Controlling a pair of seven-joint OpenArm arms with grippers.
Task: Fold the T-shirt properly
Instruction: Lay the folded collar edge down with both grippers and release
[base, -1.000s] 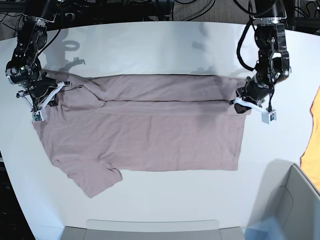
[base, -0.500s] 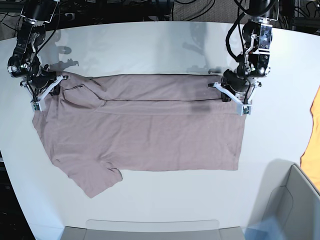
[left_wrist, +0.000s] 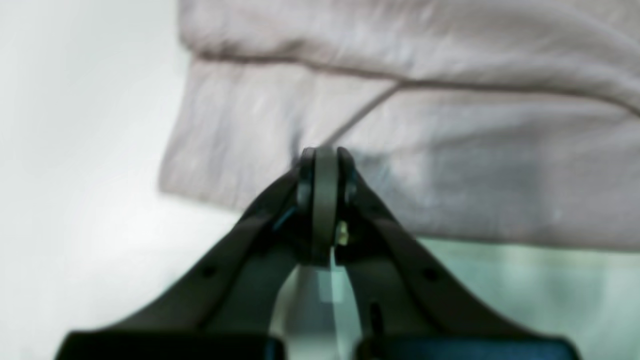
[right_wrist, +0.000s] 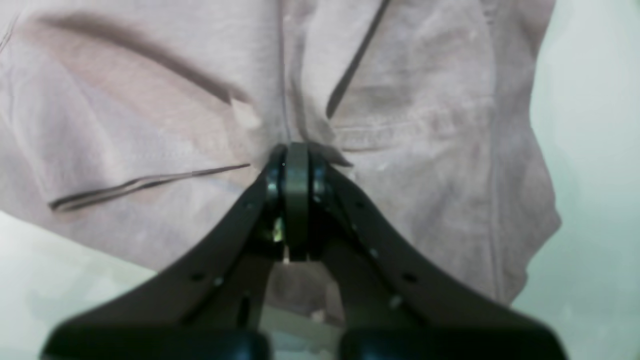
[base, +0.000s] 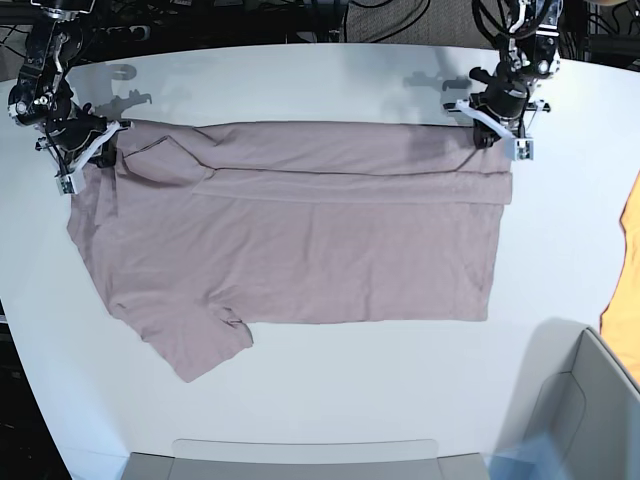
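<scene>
Base view: both arms have carried the T-shirt (base: 290, 240) farther toward the far side of the white bench (base: 320, 400) than 0.5 s ago, and the folded band along its far edge now lies nearer the bench's rear rim, with the near hem drawn along behind it. Dark cables and rig frames fill the room beyond the rear edge. An orange cloth (base: 625, 270) shows at the bench's right edge, and a grey bin (base: 590, 420) stands at the near right corner. The shirt lies flat across the bench's middle, 1 sleeve pointing to the near left. The left tool (base: 500, 128) is closed on the shirt's far right corner; the right tool (base: 85, 150) is closed on its far left corner.
</scene>
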